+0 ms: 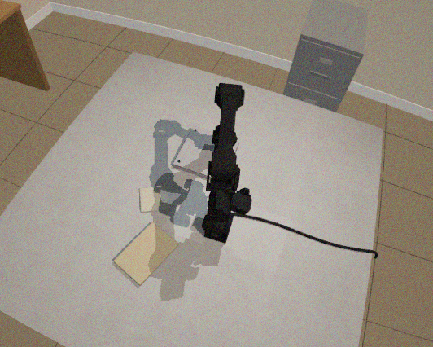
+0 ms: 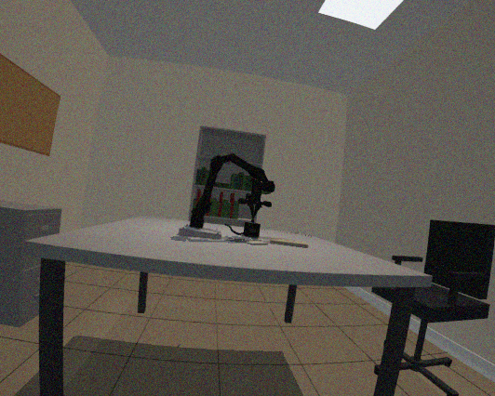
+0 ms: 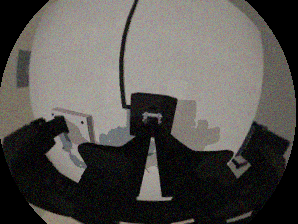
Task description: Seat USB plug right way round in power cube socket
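Note:
The power cube (image 2: 251, 230) (image 3: 162, 102) is a black block standing on the table, with a black cable (image 1: 303, 233) (image 3: 122, 60) leading from its side. A small pale metallic shape (image 3: 152, 118) shows on its top in the wrist view. My gripper (image 2: 253, 220) (image 3: 153, 126) points straight down at the top of the cube. Its fingers are nearly together, shut on the USB plug, which is mostly hidden between the dark fingertips. How deep the plug sits and which way round it is cannot be seen. The arm hides the cube in the top view.
A tan flat book (image 1: 137, 254) (image 2: 290, 243) and a small cream pad (image 1: 146, 199) lie on the table near the arm's shadow. A pale plate with dark dots (image 1: 185, 154) (image 3: 75, 118) is beside the arm. The cable runs to the table's edge.

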### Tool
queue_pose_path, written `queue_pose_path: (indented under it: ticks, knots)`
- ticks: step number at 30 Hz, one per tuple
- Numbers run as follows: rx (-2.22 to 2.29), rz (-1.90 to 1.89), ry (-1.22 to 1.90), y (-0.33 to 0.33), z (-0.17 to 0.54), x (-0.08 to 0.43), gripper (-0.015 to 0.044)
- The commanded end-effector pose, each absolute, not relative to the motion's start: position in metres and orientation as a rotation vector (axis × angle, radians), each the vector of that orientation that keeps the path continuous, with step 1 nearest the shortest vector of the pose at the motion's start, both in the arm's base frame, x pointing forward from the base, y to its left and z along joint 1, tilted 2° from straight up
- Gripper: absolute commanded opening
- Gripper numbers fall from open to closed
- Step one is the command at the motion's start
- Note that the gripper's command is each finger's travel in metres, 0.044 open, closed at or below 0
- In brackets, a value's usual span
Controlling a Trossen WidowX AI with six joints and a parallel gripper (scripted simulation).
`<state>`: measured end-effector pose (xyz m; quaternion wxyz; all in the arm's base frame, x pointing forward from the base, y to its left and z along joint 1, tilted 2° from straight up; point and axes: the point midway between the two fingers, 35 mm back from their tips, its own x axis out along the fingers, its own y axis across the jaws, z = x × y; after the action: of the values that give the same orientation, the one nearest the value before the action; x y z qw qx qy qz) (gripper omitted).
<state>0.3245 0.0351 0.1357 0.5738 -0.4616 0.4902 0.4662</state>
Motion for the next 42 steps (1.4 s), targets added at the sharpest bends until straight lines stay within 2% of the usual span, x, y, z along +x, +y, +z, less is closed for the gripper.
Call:
queue_pose_path:
  ticks: [1,42]
  knots:
    - [-1.082,1.099,1.145,0.0357,0.1344,0.3247,0.0000]
    - [-1.082,1.099,1.145,0.0356,0.1295,0.3250,0.0000]
